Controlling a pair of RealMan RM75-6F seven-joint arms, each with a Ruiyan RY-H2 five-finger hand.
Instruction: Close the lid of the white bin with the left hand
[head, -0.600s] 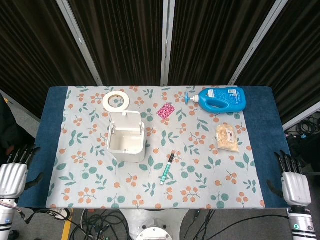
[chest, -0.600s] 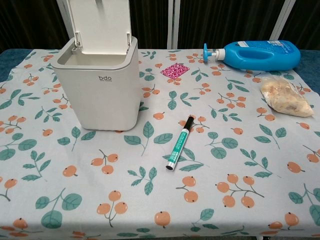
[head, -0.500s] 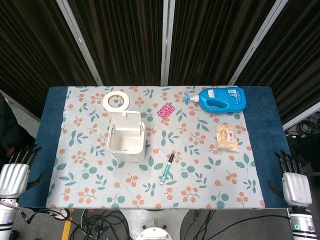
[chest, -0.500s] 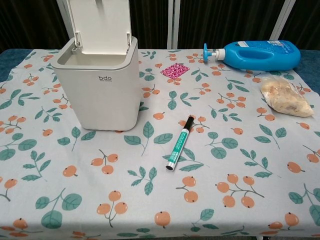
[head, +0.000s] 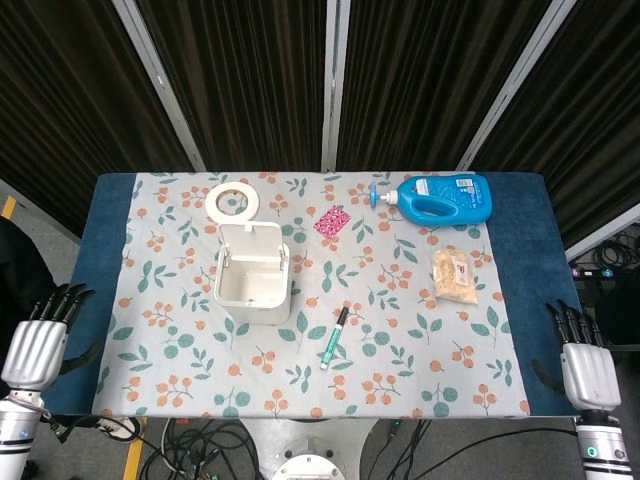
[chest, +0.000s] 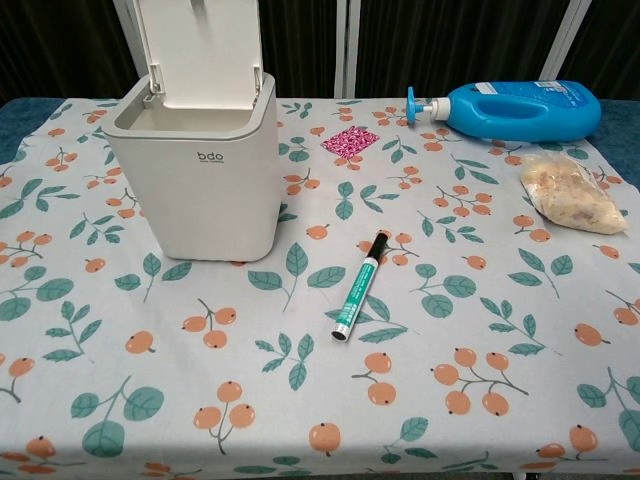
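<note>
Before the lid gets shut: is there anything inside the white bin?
From the head view, the white bin looks empty, with only its bare white floor showing. The upright lid hides nothing inside; the chest view shows only the rim.

The table (head: 555, 250) had a blue top under a cloth (head: 180, 330) with leaves and orange berries. On the cloth sat a white bin (head: 252, 275), a tape ring (head: 234, 201), a pink packet (head: 331, 221), a blue bottle (head: 440, 198), a snack bag (head: 454, 275) and a green marker (head: 334, 337).

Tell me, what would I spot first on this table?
Probably the white bin at the left, its lid standing straight up. Next, the big blue bottle lying on its side at the far right, and the green marker in the middle.
</note>
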